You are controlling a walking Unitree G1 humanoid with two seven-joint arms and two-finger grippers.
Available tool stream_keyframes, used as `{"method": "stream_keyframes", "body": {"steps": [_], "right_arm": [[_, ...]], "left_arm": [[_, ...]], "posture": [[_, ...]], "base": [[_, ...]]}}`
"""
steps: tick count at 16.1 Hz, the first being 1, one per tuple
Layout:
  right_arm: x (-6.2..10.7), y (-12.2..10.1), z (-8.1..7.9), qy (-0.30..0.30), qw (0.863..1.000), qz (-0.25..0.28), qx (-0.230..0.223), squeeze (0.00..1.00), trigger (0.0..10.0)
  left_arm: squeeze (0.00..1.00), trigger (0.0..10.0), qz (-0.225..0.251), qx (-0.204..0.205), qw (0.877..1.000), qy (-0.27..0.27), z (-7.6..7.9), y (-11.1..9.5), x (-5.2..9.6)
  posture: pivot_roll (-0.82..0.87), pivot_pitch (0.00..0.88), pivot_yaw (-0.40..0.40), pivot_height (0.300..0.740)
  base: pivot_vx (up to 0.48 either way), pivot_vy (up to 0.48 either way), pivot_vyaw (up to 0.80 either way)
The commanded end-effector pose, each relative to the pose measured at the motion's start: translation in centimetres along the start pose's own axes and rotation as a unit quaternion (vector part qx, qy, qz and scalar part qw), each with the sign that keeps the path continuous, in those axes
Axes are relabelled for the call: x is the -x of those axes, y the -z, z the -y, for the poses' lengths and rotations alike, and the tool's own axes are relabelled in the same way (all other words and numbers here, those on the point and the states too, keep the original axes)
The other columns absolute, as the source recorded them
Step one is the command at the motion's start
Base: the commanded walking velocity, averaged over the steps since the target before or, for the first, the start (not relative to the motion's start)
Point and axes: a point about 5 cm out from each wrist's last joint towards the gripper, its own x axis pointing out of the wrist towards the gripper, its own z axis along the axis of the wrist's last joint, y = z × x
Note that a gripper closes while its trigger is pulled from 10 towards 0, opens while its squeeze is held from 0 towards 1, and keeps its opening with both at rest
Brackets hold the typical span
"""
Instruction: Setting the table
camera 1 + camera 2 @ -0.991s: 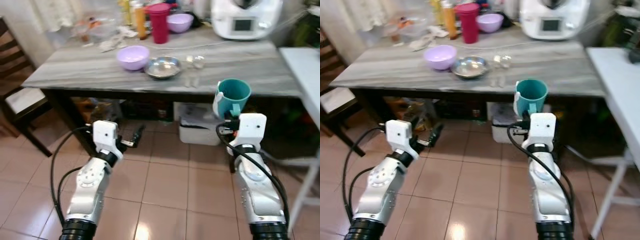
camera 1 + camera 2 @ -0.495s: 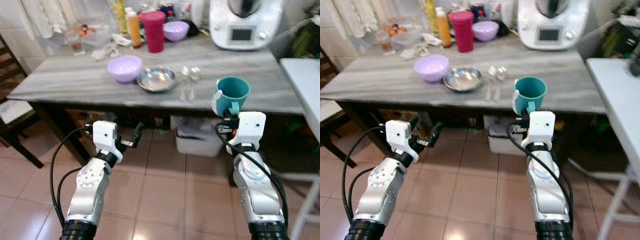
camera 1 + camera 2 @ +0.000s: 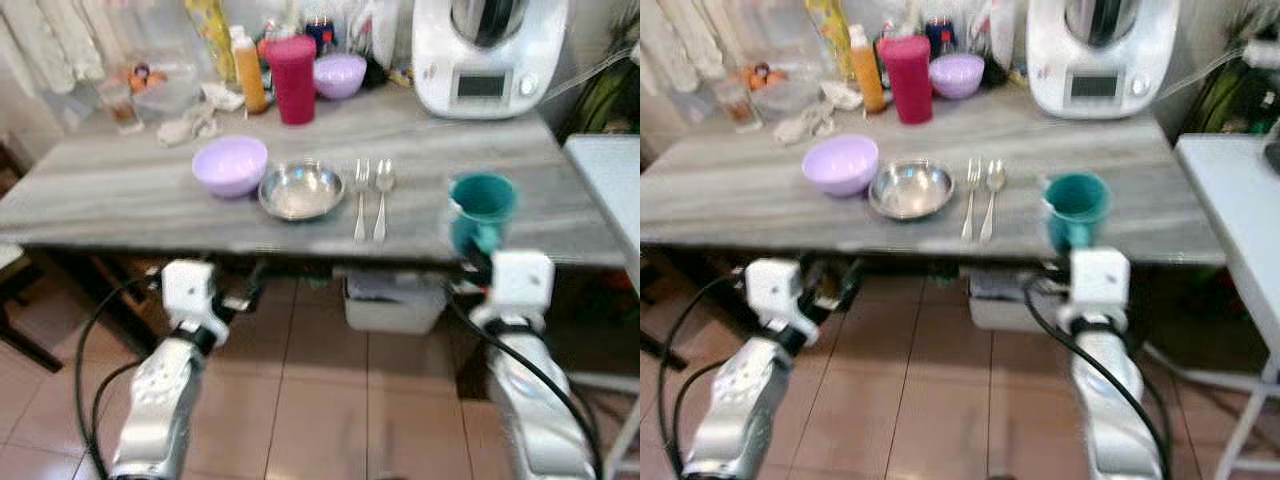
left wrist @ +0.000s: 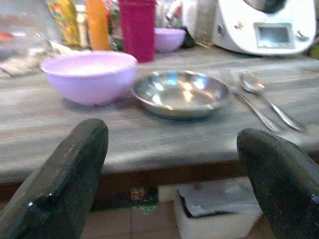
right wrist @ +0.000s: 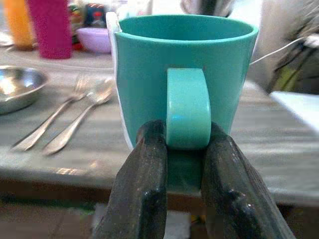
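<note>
Right gripper point(image 5: 182, 164): fingers pinch the handle of the teal mug point(image 3: 482, 208), one finger each side of it. The mug is upright and carried at the near edge of the grey surface point(image 3: 120, 190), to the right of the fork point(image 3: 360, 200) and spoon point(image 3: 381, 198). Cannot tell whether its base is above the surface or level with the edge.

Left gripper point(image 4: 169, 164): fingers spread wide, nothing between them, held low before the near edge, facing the steel bowl point(image 3: 301, 189) and lilac bowl point(image 3: 230, 164).

Risks, as judged:
- The grip is on the handle alone. The mug could swing or pivot between the fingers if the arm jolts, and set down tilted.
- If the base is lowered below the surface level, a forward move would knock it against the edge and could twist it out of the pinch.
- Placing too near the edge leaves it liable to tip off on release.
- Drift to the left would nudge the cutlery out of line.

Writing: none readable. White appliance point(image 3: 488, 50) at the back has a small display panel, blurred. Bottle labels are too soft to read.
</note>
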Motion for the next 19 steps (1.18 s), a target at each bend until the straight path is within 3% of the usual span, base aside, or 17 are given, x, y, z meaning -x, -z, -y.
{"method": "stream_keyframes", "body": {"steps": [1, 7, 19], "right_arm": [[0.3, -1.4, -0.6, -0.008, 1.0, 0.03, -0.005, 0.0, 10.0], [0.5, -2.5, -0.6, -0.012, 0.999, 0.048, 0.015, 0.0, 10.0], [-0.2, -2.6, -0.9, -0.011, 0.999, 0.046, 0.011, 0.0, 10.0]], "left_arm": [[0.0, 10.0, 0.005, -0.007, 1.0, -0.022, -1.1, -0.6, 0.4], [0.0, 10.0, 0.011, 0.001, 1.0, -0.02, -0.3, -1.0, 0.3], [0.0, 10.0, 0.01, 0.006, 1.0, -0.01, 0.2, -1.2, 0.3]], "posture": [[-0.23, 0.063, 0.056, 0.74], [-0.24, 0.054, 0.05, 0.74], [-0.23, 0.055, 0.053, 0.74]], "base": [[0.311, 0.0, 0.0], [0.298, 0.0, 0.0], [0.341, 0.0, 0.0]]}}
